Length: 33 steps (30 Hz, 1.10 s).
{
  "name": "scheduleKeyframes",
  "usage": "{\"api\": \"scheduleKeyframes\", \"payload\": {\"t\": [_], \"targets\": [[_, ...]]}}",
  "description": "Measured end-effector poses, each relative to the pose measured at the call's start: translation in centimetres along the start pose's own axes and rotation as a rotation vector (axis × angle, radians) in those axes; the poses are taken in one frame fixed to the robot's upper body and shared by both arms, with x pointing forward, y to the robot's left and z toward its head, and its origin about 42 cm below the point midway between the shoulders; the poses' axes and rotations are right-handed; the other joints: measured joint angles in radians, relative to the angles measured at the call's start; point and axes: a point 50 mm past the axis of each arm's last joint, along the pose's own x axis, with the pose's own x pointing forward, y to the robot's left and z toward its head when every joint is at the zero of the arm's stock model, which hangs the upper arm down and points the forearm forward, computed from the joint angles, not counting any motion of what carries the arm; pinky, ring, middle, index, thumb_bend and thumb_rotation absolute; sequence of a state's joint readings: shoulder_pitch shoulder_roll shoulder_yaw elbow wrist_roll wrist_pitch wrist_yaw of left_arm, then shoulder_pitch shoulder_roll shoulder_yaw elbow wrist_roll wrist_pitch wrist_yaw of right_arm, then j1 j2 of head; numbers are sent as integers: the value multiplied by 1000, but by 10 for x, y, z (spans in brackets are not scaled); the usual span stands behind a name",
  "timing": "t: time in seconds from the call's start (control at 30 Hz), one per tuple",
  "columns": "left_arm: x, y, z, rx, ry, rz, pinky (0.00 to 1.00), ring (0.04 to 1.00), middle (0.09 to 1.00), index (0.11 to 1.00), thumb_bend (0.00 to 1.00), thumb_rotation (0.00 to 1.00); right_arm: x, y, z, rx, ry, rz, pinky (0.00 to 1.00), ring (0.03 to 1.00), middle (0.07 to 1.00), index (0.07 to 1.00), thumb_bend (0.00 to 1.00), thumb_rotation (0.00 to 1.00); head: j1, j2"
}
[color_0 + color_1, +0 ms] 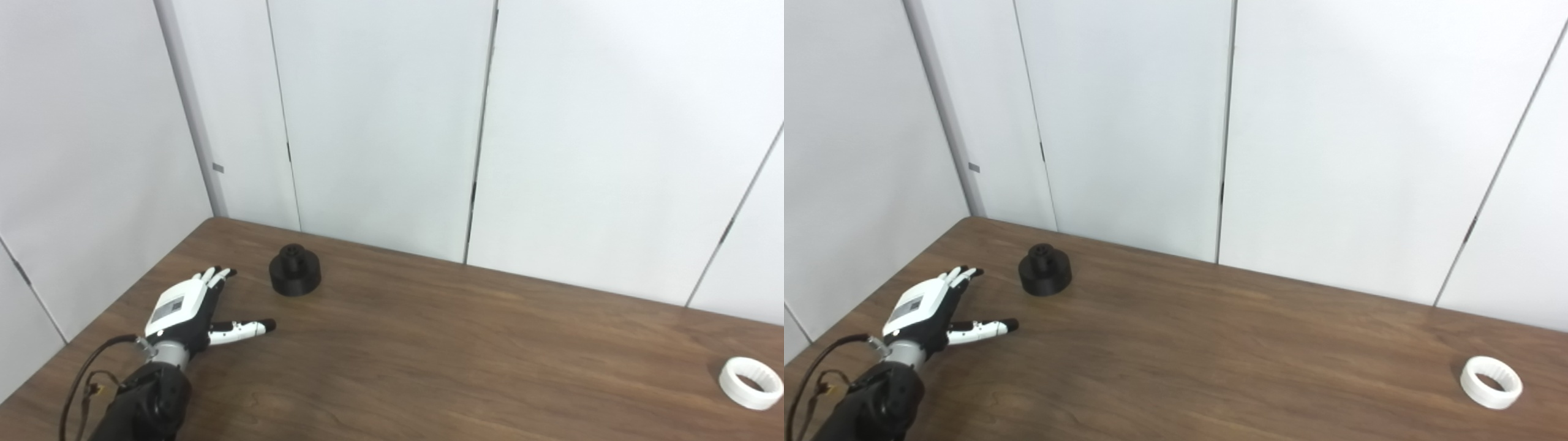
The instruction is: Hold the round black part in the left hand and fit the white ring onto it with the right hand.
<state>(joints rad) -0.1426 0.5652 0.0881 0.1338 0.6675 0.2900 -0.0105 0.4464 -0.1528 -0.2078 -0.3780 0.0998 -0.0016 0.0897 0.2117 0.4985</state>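
Hovering over the wooden table, left hand spread, empty, near the round black part; white ring lies well apart, far right.

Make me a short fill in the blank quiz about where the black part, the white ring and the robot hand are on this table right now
1. The left robot hand is ____, holding nothing.
2. The round black part sits on the ____, untouched.
3. The white ring lies far to the ____ of the black part.
4. The right robot hand is ____ in view.

Missing words: open; table; right; not
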Motion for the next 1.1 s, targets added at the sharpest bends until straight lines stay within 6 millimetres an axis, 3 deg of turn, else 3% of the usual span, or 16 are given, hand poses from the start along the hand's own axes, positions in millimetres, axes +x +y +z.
{"api": "scheduleKeyframes", "payload": {"t": [0.4, 0.73, 1.1], "targets": [[54, 2, 14, 30, 47, -71, 1000, 999, 966, 876, 1000, 656, 0, 0, 0, -1, -2, 1, 967, 957, 931, 892, 476, 979, -3, 0], [75, -17, 38, -13, 54, -126, 1000, 999, 956, 867, 1000, 608, -1, 1, 0, -1, -3, 0, 965, 958, 931, 896, 490, 1000, -9, 6], [80, -35, 50, 0, 42, -113, 1000, 1000, 945, 865, 1000, 594, -2, 3, 0, -1, -8, 1, 966, 955, 926, 897, 466, 1000, -14, 5]]}}
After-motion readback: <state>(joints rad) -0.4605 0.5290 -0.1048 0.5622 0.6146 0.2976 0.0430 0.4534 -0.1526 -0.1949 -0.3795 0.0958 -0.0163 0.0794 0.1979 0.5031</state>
